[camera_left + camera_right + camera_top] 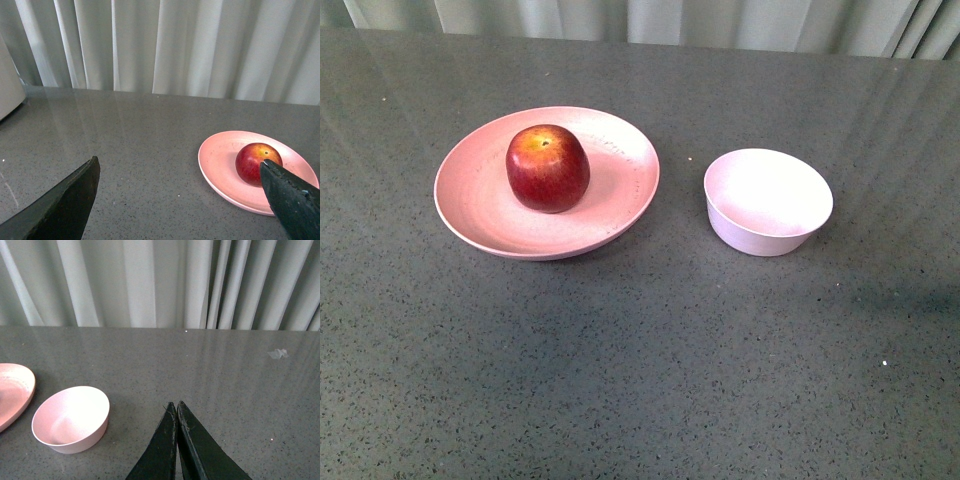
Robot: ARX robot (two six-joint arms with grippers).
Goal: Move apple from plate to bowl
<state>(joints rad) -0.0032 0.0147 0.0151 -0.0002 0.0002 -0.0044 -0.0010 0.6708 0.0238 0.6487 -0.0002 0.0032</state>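
Grey table (640,350), curtains (175,45) behind; apple (547,168) on plate (480,205), bowl (760,236) empty to its right; left gripper (178,161) apart, right gripper (176,404) together.

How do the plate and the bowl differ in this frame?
The plate is wide and shallow; the bowl is smaller and deeper with sloping sides. The plate is salmon pink, the bowl a paler pinkish white. The plate holds the apple; the bowl is empty. Both are round, upright, and rest apart on the grey table.

Left gripper (179,161) fingers wide apart; right gripper (176,404) fingers together.
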